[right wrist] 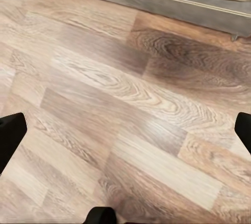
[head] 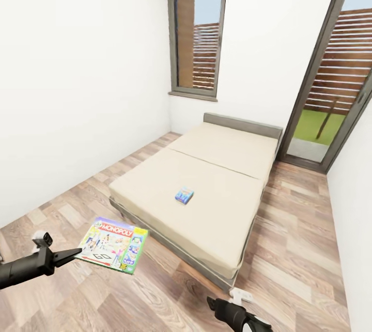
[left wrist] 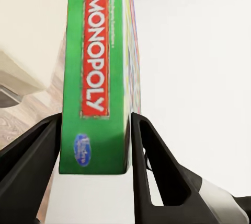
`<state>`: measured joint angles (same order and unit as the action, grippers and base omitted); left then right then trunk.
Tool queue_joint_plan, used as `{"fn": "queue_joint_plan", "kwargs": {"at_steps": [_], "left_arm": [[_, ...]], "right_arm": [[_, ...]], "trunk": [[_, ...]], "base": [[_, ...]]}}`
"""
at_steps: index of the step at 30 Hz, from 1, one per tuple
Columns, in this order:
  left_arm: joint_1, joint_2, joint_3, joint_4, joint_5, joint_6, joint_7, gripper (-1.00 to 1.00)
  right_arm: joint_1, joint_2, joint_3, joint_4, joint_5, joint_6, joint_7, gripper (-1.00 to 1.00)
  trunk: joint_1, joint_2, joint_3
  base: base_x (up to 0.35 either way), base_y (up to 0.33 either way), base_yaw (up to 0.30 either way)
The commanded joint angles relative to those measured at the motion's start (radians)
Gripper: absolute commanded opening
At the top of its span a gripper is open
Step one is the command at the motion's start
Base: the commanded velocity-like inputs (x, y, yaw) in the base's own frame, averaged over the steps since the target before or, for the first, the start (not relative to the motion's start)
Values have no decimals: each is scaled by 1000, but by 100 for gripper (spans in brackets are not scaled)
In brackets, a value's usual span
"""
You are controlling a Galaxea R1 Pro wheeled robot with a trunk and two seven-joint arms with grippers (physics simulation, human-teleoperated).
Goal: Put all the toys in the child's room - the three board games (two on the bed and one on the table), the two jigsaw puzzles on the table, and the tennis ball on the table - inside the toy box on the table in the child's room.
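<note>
- green-edged board game (head: 114, 244), nearest cam, pinched by its edge in left gripper (head: 76, 254), held level over the floor (head: 289, 249), likely for carrying to the toy box
- small blue board game (head: 184, 195) lies mid-mattress toward the foot edge of the bed (head: 155, 203), not yet picked
- count: 2 board games, 1 bed
- right gripper (right wrist: 125, 130) spread wide, empty, low over floor by bed frame

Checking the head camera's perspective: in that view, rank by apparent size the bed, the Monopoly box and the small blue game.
1. bed
2. Monopoly box, though it sits nearer the camera
3. small blue game
</note>
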<state>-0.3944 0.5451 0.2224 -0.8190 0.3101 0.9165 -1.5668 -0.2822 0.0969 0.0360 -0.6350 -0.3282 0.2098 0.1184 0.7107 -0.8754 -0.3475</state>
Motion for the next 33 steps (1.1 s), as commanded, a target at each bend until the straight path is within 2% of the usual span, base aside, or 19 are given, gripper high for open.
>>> {"fn": "queue_joint_plan", "kwargs": {"at_steps": [1, 33], "left_arm": [[-1, 0, 0, 0, 1, 10, -4, -100], [-1, 0, 0, 0, -1, 9, -4, -100]], "right_arm": [[0, 0, 1, -2, -6, 5, 0, 100], [0, 0, 2, -2, -2, 5, 1, 100]], "trunk": [[-4, 6, 2], [-126, 230, 102]], "base": [[0, 0, 291], [0, 0, 291]]}}
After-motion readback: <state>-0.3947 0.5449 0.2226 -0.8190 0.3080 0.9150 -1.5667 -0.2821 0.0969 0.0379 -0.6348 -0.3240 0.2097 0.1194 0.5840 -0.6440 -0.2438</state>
